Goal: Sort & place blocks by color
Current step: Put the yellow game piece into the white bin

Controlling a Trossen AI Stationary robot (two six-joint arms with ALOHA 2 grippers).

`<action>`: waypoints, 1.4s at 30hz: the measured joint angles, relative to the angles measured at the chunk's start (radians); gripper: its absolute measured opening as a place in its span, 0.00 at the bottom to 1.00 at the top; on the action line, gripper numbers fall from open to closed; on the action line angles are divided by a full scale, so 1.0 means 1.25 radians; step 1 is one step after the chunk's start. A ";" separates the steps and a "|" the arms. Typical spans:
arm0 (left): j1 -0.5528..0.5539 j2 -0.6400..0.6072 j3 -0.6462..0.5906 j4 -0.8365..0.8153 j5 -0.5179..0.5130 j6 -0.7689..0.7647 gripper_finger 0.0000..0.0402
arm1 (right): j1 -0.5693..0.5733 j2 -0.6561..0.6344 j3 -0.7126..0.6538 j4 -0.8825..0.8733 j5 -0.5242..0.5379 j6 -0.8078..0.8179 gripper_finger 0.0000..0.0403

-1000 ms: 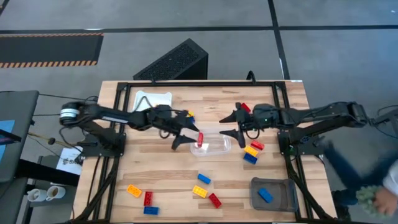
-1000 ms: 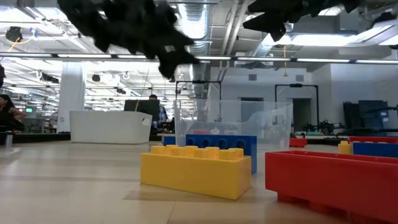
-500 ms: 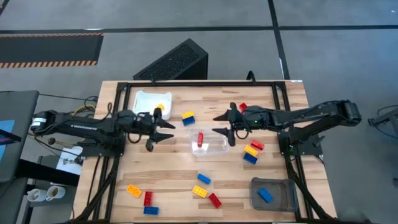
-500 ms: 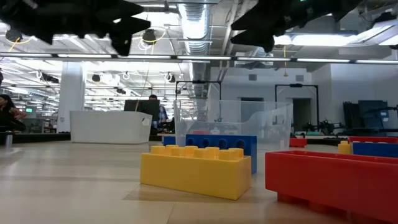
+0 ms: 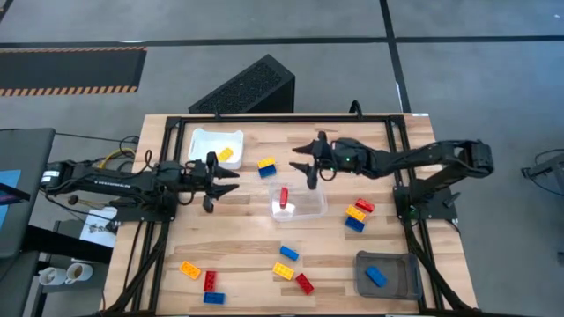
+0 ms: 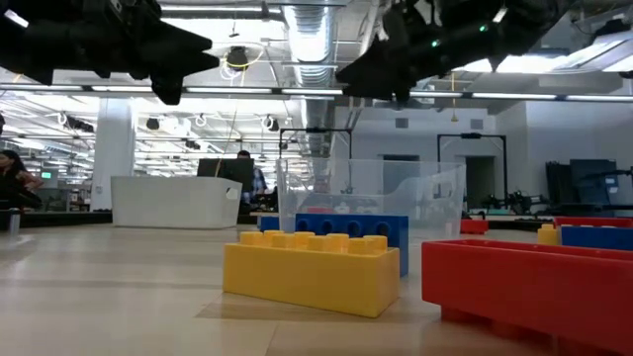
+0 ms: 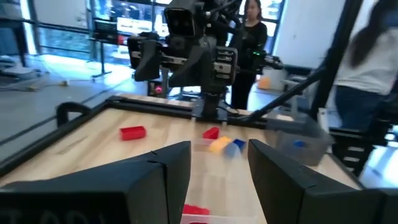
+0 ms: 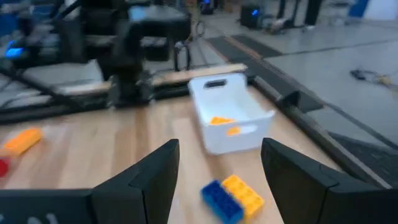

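Overhead, left end effector (image 5: 222,182) spread, empty, beside white bin (image 5: 204,141); right end effector (image 5: 306,160) spread, empty.

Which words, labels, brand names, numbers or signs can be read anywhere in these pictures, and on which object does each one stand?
None can be read.
The small plastic toy blocks, the white rectangular tray, the clear plastic container and the grey tray show no print.
Any signs in the room behind the table are too blurred to read.

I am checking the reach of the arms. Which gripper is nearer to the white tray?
Left. The left gripper is beside the white tray, nearer the front edge; the right gripper is farther, across the table.
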 joint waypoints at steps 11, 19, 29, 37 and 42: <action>0.000 0.001 0.000 -0.014 -0.034 0.006 0.36 | -0.041 0.035 0.057 0.023 -0.002 0.008 0.62; 0.000 0.001 0.000 -0.047 -0.061 0.000 0.36 | -0.032 0.013 0.113 -0.077 -0.002 0.008 0.62; 0.000 -0.029 0.001 -0.034 -0.020 -0.052 0.36 | 0.007 0.012 0.192 -0.274 -0.002 0.012 0.49; 0.000 -0.126 0.001 -0.049 0.018 -0.048 0.36 | -0.011 0.012 0.235 -0.519 0.000 0.100 0.40; 0.000 -0.164 0.001 -0.137 0.058 -0.048 0.36 | -0.023 0.012 0.235 -0.610 0.001 0.133 0.40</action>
